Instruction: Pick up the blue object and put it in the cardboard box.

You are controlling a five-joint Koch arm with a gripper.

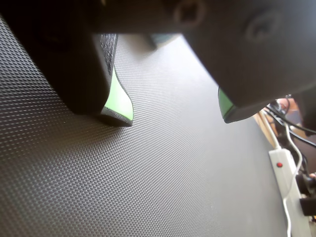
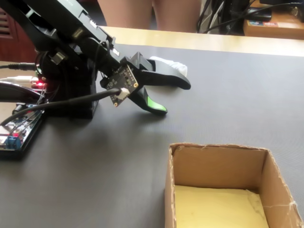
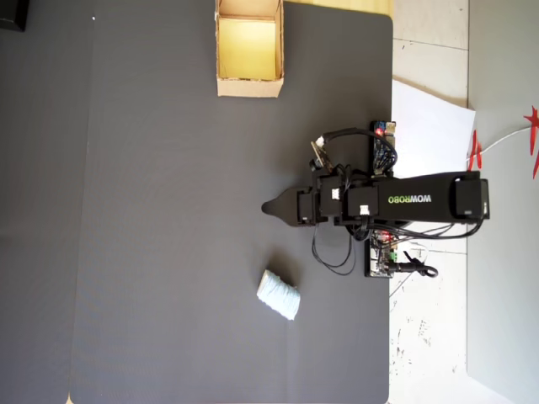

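Black textured mat covers the surface point(image 3: 168, 210). Gripper point(image 1: 175, 116) hangs low over bare mat, fingers point(image 1: 121, 106) set wide apart with nothing between them; green pads show on both tips.

Blue object point(image 3: 278, 295) lies on its side on the mat toward the bottom edge in the overhead view, to one side of the gripper and near it, not touching. In the fixed view only a whitish end of it point(image 2: 176, 65) peeks out behind the upper finger.

Cardboard box point(image 3: 248, 50) sits at the top edge in the overhead view, open side up, yellowish floor empty, well apart from the roll.

Handling, judged: the roll looks light and somewhat soft, ribbed so unlikely to slip; may roll if nudged. Best taken across its middle, fingers over the curved sides.

Room: open mat between roll and box, nothing in the path. Circuit boards and cables point(image 3: 383, 252) crowd the right edge by the arm base
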